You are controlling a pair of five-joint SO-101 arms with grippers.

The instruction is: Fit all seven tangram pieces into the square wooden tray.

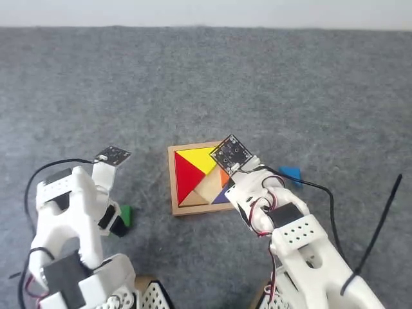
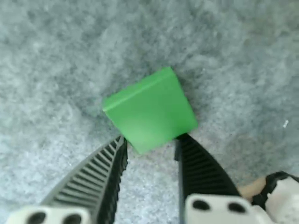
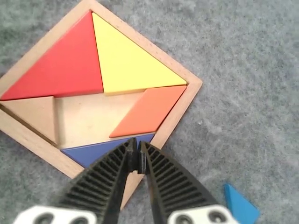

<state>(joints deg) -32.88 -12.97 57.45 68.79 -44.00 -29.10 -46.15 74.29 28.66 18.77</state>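
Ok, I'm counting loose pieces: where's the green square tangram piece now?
In the high view the green square tangram piece lies on the grey carpet left of the square wooden tray, one corner inside the open left end effector.

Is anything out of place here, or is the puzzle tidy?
Two pieces lie outside the wooden tray on the grey mat: a green square and a blue triangle. The tray's middle is bare.

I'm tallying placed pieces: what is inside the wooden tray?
Five pieces lie in the tray: red triangle, yellow triangle, orange parallelogram, tan triangle and a violet-blue triangle. The middle is bare. The fingers of the right gripper cover part of the violet-blue triangle.
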